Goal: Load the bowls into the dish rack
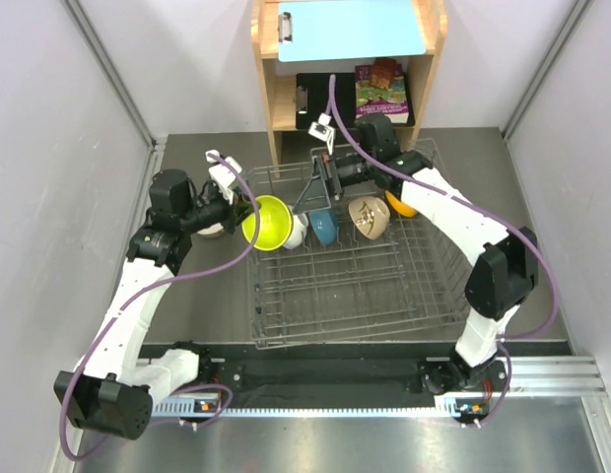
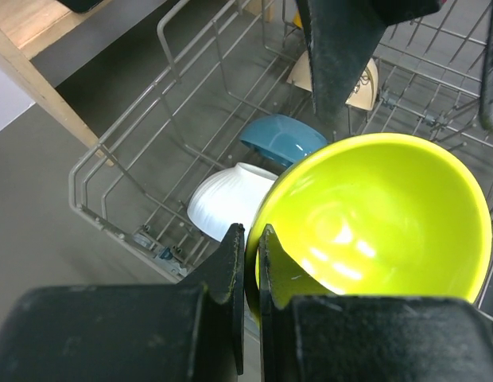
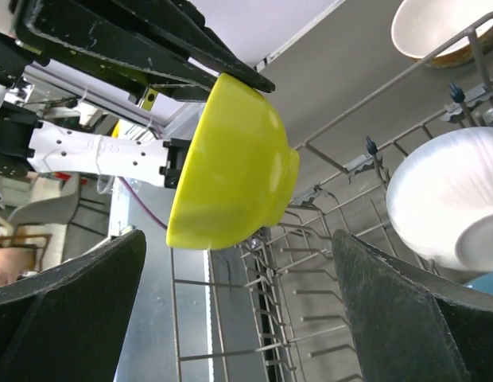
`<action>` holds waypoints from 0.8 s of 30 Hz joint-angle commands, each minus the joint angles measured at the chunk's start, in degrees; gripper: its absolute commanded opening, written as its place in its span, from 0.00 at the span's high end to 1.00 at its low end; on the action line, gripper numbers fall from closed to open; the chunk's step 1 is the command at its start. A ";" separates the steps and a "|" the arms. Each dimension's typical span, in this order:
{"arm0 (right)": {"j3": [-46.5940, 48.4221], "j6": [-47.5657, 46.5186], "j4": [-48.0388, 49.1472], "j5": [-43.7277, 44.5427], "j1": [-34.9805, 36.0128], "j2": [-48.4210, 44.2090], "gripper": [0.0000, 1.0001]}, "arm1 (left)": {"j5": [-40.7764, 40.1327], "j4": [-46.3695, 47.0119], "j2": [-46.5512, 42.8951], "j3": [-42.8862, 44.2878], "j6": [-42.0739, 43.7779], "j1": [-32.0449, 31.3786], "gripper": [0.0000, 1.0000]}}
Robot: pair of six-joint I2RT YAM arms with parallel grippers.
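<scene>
Lime green bowl hangs from the left tool. The fingers are nearly closed on the rim, one inside it and one outside. The bowl is tilted, and its mouth shows to the overhead camera. It hangs at the left side of the dish rack, just beside the white bowl.

Along the back row stand the blue bowl, the speckled beige bowl and the orange bowl. All stand on edge.

The right tool hovers above the blue bowl, jaws wide apart and holding nothing.

A second beige bowl sits on the surface outside the rack's left wall, partly hidden by the left arm.

Judgement: the free slot lies below the held bowl, left of the white one. The right tool should take the bowl first, then lower it with the rim kept parallel to its neighbours. The left arm is nearer for the beige bowl outside.
</scene>
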 commanded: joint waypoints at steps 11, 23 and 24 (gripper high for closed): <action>4.99 3.29 5.44 -4.59 5.98 7.05 0.00 | 0.54 4.39 -0.99 0.79 -1.36 -0.68 1.00; 7.02 2.67 4.56 -6.00 8.27 8.72 0.05 | 0.54 4.39 -1.43 -0.35 -1.27 -0.77 1.00; 7.11 2.67 4.57 -6.17 8.27 8.72 0.08 | 0.54 4.39 -1.43 -0.35 -1.36 -0.77 1.00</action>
